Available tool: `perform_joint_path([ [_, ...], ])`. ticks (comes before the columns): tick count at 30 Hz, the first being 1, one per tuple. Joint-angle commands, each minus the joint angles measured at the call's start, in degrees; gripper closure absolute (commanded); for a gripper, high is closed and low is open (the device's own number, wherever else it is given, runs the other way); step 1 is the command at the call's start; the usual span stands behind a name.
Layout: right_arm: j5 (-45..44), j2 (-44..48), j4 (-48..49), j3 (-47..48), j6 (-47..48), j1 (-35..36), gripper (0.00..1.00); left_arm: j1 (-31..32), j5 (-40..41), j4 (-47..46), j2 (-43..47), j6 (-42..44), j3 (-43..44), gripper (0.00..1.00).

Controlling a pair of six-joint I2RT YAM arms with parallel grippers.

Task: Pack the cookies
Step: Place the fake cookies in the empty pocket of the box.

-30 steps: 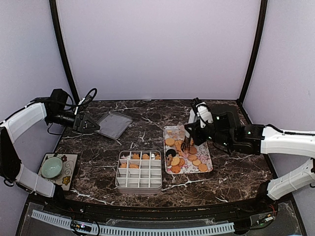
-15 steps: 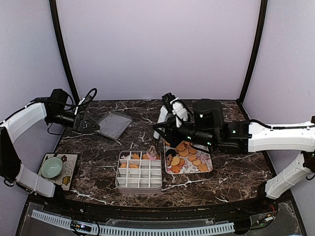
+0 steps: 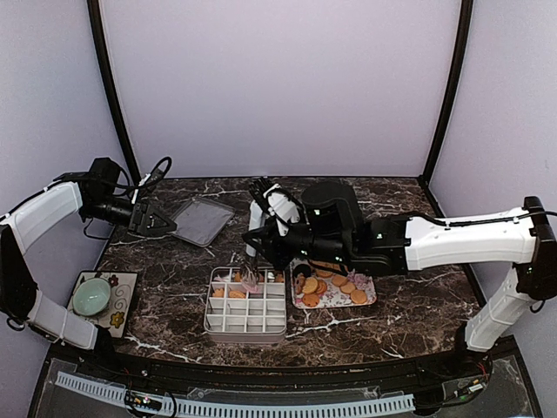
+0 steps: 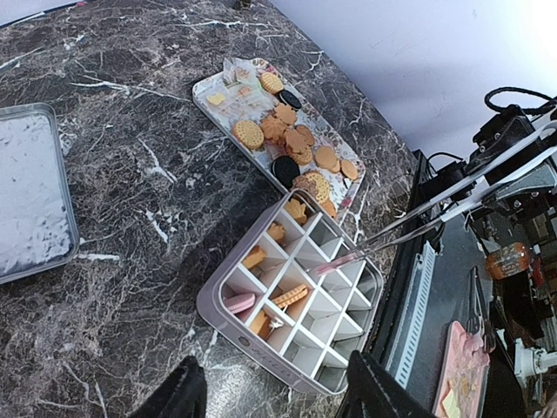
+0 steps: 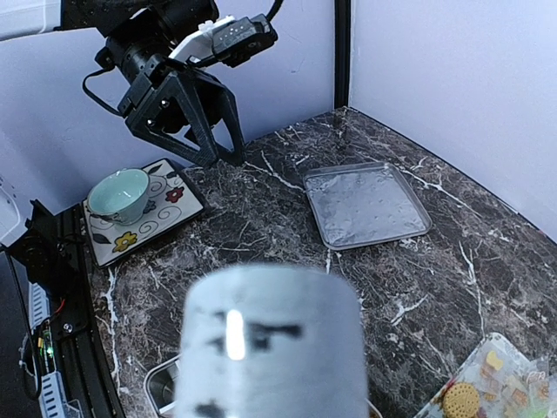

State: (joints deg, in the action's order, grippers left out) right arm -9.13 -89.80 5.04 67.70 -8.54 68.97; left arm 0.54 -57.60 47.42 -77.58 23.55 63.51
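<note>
Dropping-off step: the right gripper [image 3: 259, 233], clamped on metal tongs [image 4: 409, 228], holds their tips over the divided box's [image 3: 245, 334] second row from the far side. Most cookies [image 3: 326, 286] lie on the flowered tray [image 3: 367, 301] just right of it. The left gripper [image 3: 155, 222] hangs about half open, far left. The next move probably calls for releasing into a free compartment.

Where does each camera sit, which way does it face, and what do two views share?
Top external: above, behind the bases, looking down at the table; left gripper, and right gripper holding tongs over the divided box.
Left wrist: at the table's left, facing right over box and cookies; its open fingers at bottom.
Right wrist: mid-table, facing left toward left gripper and cup; a blurred grey shape up front, no fingers seen.
Wrist views share the metal tray.
</note>
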Motion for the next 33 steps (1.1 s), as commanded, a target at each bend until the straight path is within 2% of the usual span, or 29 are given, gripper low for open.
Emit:
perform_joint_path([
  [1, -1.39, -0.70, 1.29, 3.06, 2.67, 0.84, 1.00, -0.32, -0.50, 1.89, 0.93, 1.15, 0.74, 0.43],
  [17, -2.69, -1.12, 0.90, 0.19, 1.30, 0.83, 1.00, -0.41, -0.76, 2.15, 1.03, 1.52, 0.57, 0.43],
  [32, -4.10, -6.03, -1.08, 1.19, 1.09, 0.83, 1.00, -0.50, -1.13, 2.05, 0.90, 1.42, 0.92, 0.43],
  [33, -4.41, -6.08, -1.41, 1.53, 0.93, 0.83, 0.98, -0.52, -1.21, 2.06, 0.86, 1.28, 0.98, 0.43],
])
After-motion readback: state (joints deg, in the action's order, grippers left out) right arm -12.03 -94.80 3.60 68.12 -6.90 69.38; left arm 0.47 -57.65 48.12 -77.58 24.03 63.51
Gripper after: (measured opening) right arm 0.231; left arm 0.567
